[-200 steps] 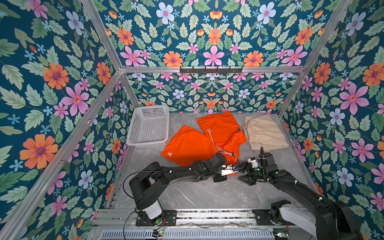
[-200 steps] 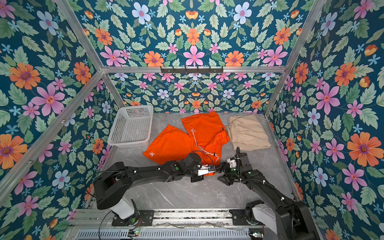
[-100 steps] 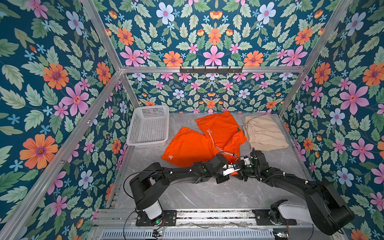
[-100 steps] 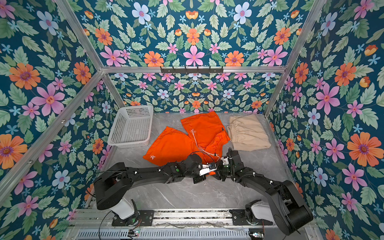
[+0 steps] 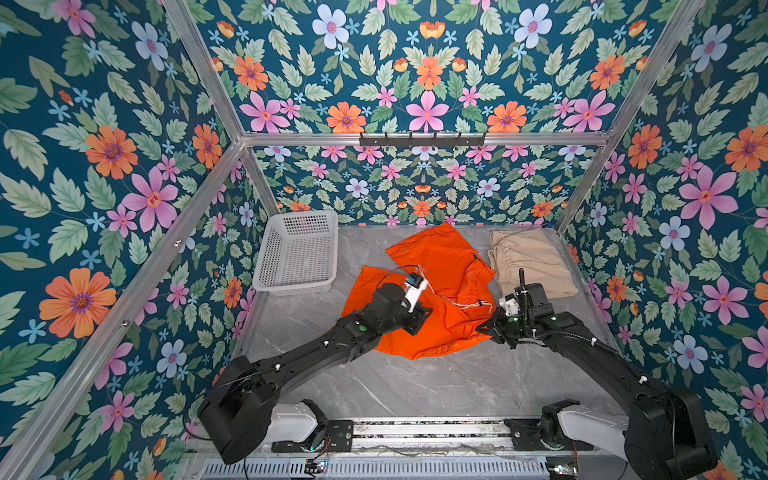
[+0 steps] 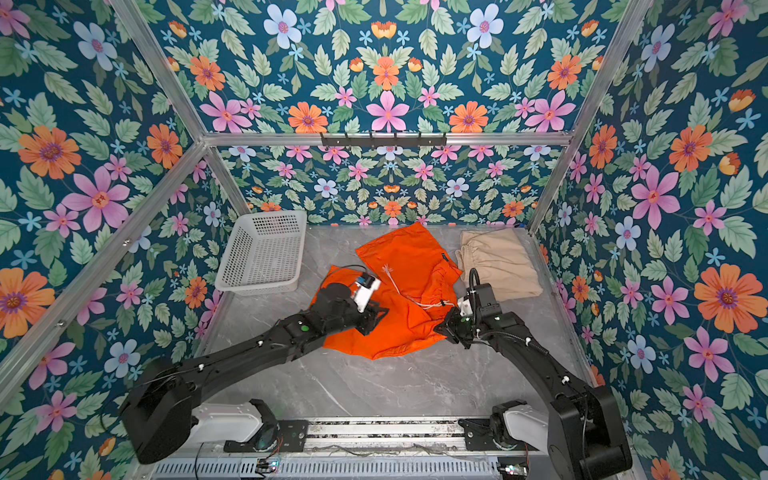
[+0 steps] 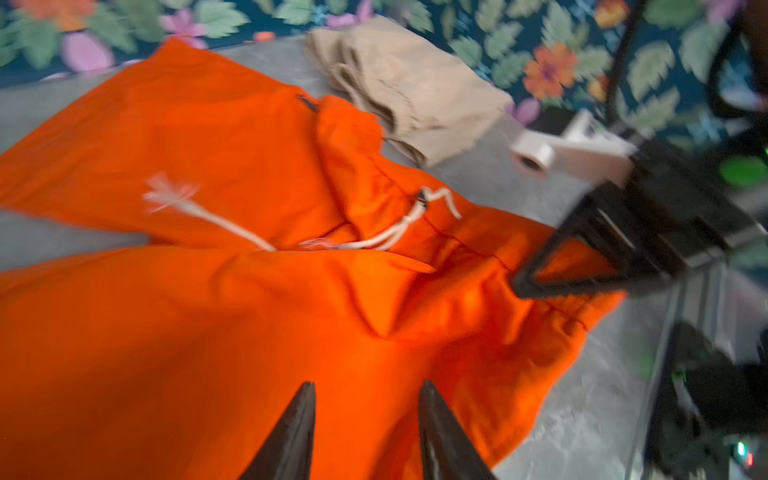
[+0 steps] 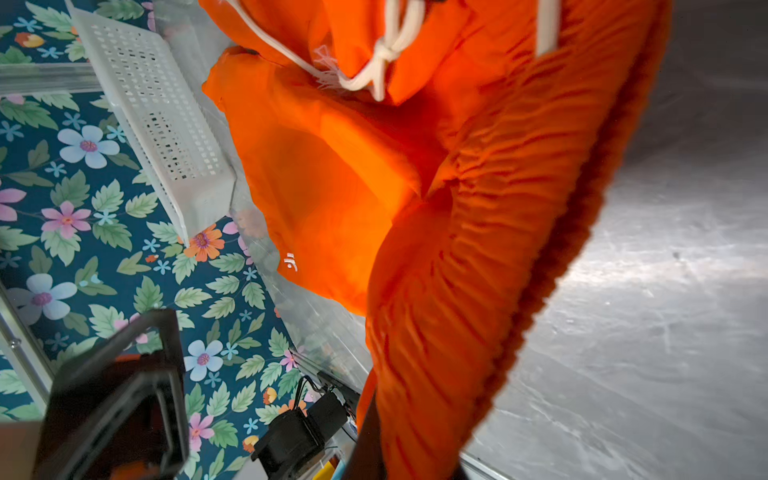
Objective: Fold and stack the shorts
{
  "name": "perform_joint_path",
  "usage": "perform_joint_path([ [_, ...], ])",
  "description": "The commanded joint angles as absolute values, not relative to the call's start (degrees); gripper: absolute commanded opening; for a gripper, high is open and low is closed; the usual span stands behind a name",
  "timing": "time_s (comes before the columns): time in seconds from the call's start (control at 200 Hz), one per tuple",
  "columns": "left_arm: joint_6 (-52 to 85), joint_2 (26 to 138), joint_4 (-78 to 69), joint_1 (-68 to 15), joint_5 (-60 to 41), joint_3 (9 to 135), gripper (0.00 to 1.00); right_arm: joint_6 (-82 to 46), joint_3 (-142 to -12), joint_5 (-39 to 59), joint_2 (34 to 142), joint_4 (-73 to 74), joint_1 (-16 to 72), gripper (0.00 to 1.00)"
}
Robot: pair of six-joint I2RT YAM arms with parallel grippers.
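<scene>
The orange shorts [image 5: 436, 262] are mid-fold: right pincer [image 5: 482, 328] pinches the waistband [image 8: 498, 249], left pincer [image 7: 366, 386] gapes empty (well above the cloth). Next, the left likely needs its own hold.

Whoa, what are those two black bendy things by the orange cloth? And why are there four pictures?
Those are two black robot arms, each ending in a pincher called a gripper. Two pictures come from one double camera high up, looking down at everything. The other two come from little cameras on the arms' wrists, so things look very close and a bit blurry.

On the grey marbled table lie bright orange cloth shorts with a white drawstring, beige cloth shorts beside them, and a white plastic basket with holes.

The right gripper is shut, pinching the orange shorts by their crinkly waistband. The left gripper is open over the orange cloth and holds nothing.
</scene>
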State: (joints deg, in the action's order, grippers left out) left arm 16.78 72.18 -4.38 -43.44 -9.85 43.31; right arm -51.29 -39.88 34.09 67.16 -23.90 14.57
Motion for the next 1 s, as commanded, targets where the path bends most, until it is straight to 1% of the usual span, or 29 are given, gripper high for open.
perform_joint_path([
  [0.0,35.5,67.0,2.4,-37.5,-8.9,39.8,0.43,-45.7,-41.7,33.3,68.3,-28.1,14.4,0.07],
  [0.1,43.5,62.0,9.6,-33.0,-7.4,37.1,0.46,-44.7,-42.4,33.2,69.6,-28.6,14.4,0.06],
  [0.18,50.0,58.7,14.3,-29.8,-7.2,35.3,0.44,-44.5,-42.5,33.8,70.1,-28.0,14.4,0.06],
  [0.38,59.2,53.5,18.9,-21.7,-9.1,30.7,0.43,-45.1,-41.9,35.0,70.6,-26.0,14.4,0.06],
  [0.535,60.6,55.5,22.6,-16.6,-10.1,30.4,0.43,-45.0,-41.2,35.1,70.3,-25.8,14.4,0.06],
  [0.615,59.5,56.9,24.3,-15.3,-8.0,30.8,0.43,-44.9,-41.0,35.2,70.2,-25.8,14.4,0.06],
  [0.885,57.7,58.2,24.2,-9.6,-8.9,29.5,0.44,-45.0,-39.9,35.2,68.8,-25.6,14.4,0.06],
  [0.995,57.3,58.1,24.1,-7.8,-8.8,28.5,0.42,-45.1,-39.6,35.3,68.9,-25.2,14.4,0.06],
])
